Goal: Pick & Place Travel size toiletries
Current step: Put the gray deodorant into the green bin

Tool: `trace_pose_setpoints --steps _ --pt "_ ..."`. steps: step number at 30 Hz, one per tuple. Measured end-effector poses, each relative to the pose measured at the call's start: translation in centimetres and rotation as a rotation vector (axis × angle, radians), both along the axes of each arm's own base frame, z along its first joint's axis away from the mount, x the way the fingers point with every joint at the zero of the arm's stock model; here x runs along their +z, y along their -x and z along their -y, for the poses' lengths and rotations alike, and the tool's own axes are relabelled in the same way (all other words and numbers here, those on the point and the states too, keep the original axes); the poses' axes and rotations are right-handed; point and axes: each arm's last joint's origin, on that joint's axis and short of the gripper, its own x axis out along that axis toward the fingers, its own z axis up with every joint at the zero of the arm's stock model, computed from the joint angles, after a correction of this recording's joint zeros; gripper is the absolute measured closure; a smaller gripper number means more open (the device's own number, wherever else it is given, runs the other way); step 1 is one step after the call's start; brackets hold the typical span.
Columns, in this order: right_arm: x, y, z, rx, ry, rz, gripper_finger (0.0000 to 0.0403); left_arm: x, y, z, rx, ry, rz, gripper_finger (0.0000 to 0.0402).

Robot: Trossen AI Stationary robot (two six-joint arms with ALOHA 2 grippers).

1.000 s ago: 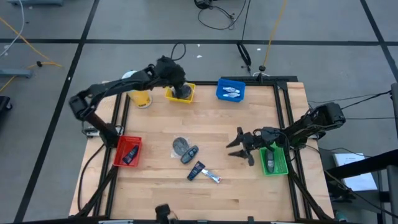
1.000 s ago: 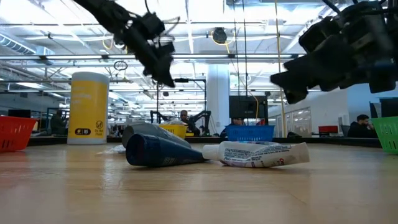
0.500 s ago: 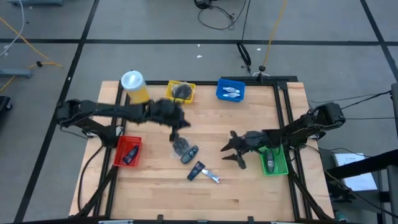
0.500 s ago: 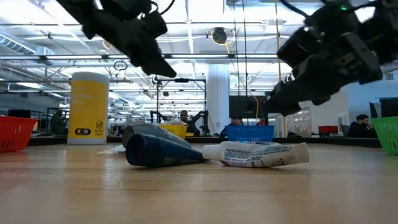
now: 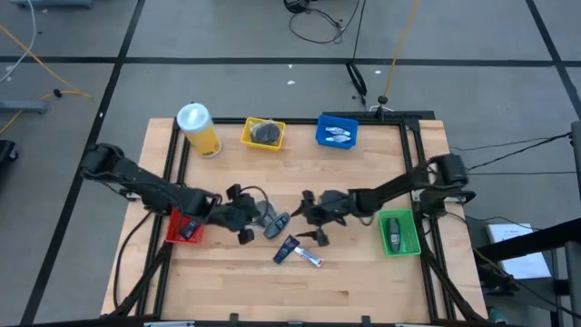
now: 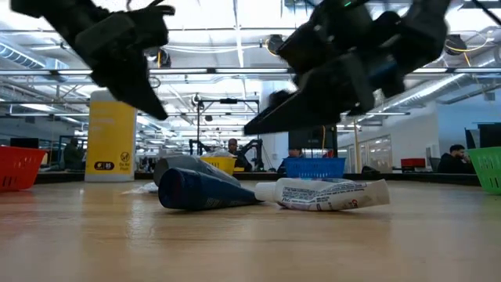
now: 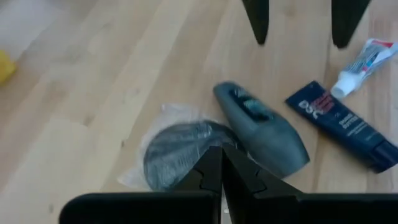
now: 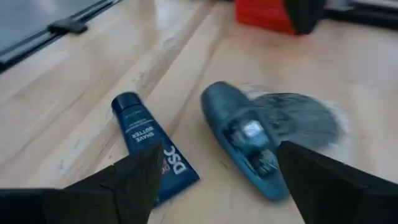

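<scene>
Dark arms have converged mid-table: left end effector (image 5: pixel 243 215) pinched together, right end effector (image 5: pixel 311 221) spread apart

A disc (image 5: pixel 262 212) lay mid-table, touching a bottle (image 5: pixel 277 224) to its right; a tube (image 5: pixel 288 249) lay nearer the front edge. The left gripper (image 5: pixel 243 214) stood left of them, the right gripper (image 5: pixel 312 216) right.

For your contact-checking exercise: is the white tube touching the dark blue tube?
Touching. The left wrist view shows the white tube's cap meeting the dark blue tube's side, no gap.
</scene>
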Motion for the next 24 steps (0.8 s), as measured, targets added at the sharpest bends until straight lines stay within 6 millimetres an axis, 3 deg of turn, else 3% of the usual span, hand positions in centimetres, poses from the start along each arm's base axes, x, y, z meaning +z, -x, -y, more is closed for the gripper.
trace_pose_setpoints --steps 4,13,24 --pt "-1.6 -2.7 0.4 0.08 0.02 -0.009 0.0093 -1.6 0.8 0.3 0.042 0.057 0.017 0.0399" --pt "-4.0 -6.1 0.4 0.202 0.039 0.011 0.0096 -5.2 2.8 -0.1 0.052 0.127 0.144 0.0393" --pt "-4.8 -6.8 0.3 0.239 0.02 0.044 0.0096 -5.9 3.3 -0.5 0.087 0.097 0.191 0.0386"
